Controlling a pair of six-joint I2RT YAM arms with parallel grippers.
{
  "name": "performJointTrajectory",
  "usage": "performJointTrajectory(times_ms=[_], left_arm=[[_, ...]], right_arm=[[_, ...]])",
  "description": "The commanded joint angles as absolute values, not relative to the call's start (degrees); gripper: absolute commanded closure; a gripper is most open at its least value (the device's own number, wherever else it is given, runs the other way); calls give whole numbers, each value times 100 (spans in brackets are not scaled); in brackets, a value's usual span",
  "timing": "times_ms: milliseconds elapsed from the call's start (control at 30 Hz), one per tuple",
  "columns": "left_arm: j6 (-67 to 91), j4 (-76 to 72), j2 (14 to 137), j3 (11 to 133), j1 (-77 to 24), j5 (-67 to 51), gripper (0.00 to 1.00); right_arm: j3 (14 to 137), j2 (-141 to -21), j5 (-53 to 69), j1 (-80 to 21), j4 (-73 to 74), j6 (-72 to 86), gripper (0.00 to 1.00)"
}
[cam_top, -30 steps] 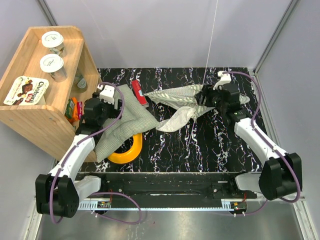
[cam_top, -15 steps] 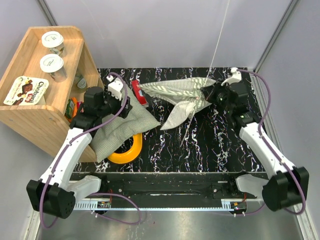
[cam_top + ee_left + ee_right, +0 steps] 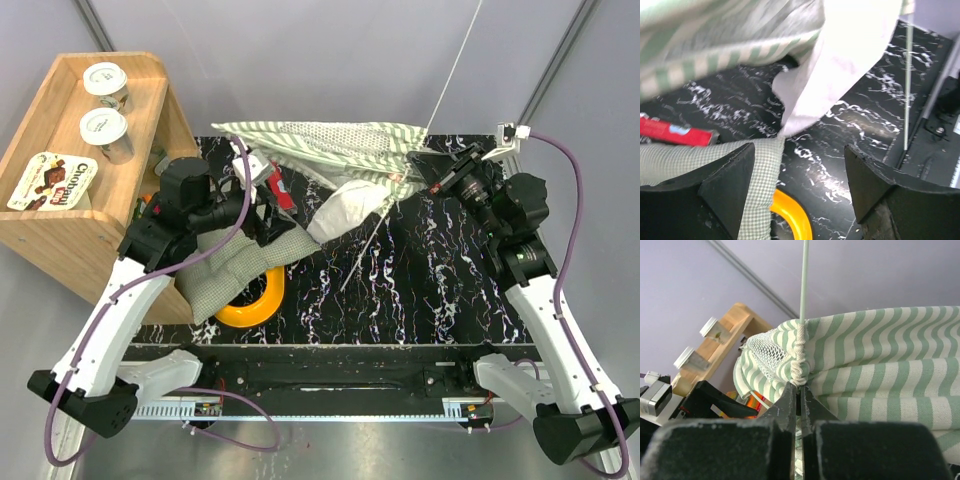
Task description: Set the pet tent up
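Note:
The pet tent (image 3: pixel 330 145) hangs lifted over the back of the table, its green-and-white striped fabric spread out and a white curtain (image 3: pixel 345 205) drooping beneath. My right gripper (image 3: pixel 425 172) is shut on the tent at its gathered rope knot, where a thin pole (image 3: pixel 455 65) sticks upward. In the right wrist view the jaws (image 3: pixel 801 390) pinch just under that knot (image 3: pixel 800 357), with the mesh window (image 3: pixel 765 352) to the left. My left gripper (image 3: pixel 262 208) is open beside the checked cushion (image 3: pixel 235 265). Nothing lies between its fingers (image 3: pixel 725 180), and the tent fabric (image 3: pixel 715 45) hangs above them.
A yellow ring (image 3: pixel 255 300) lies half under the cushion. A red packet (image 3: pixel 278 185) sits behind it. A wooden shelf (image 3: pixel 70 215) with yoghurt cups (image 3: pixel 105 85) stands at the left. The tent's thin pole (image 3: pixel 365 250) slants down over the marble tabletop (image 3: pixel 420 290).
My right gripper has shut on the tent's knot and pulled it up, spreading the fabric. My left arm has risen and swung right, above the cushion.

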State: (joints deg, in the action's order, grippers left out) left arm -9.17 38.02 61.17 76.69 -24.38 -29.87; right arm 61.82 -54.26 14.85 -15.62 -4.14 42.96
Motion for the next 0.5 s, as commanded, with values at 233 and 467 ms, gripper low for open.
performJointTrajectory(times_ms=[233, 467], left_arm=[[-686, 3990, 6301, 8139, -3857, -3199, 17], [-457, 3701, 6697, 7858, -4666, -3612, 18]], right_arm=[[5952, -5248, 1689, -1582, -1167, 5615, 100], [5678, -5194, 1187, -1643, -1485, 5844, 100]])
